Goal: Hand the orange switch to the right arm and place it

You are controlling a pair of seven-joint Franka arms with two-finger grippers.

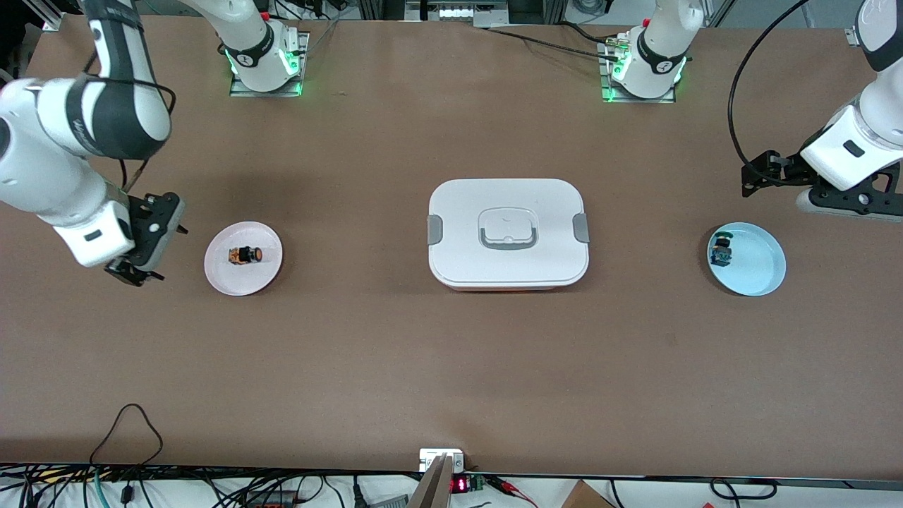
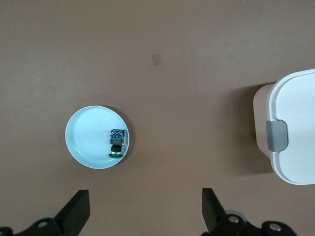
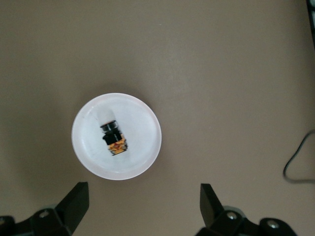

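Observation:
The orange switch (image 1: pixel 245 255) (image 3: pixel 113 137) lies on its side on a pale pink plate (image 1: pixel 220 274) (image 3: pixel 142 115) toward the right arm's end of the table. My right gripper (image 1: pixel 135 274) (image 3: pixel 142 196) hangs open over bare table beside that plate, holding nothing. My left gripper (image 1: pixel 753 173) (image 2: pixel 145 201) is open too and holds nothing. It hangs over bare table close to a light blue plate (image 1: pixel 762 271) (image 2: pixel 88 130) at the left arm's end.
A small blue-and-green part (image 1: pixel 721 250) (image 2: pixel 116 142) rests on the blue plate near its rim. A white lidded box (image 1: pixel 508 271) (image 2: pixel 295 128) with grey latches stands in the middle of the table. Cables run along the table's edge nearest the front camera.

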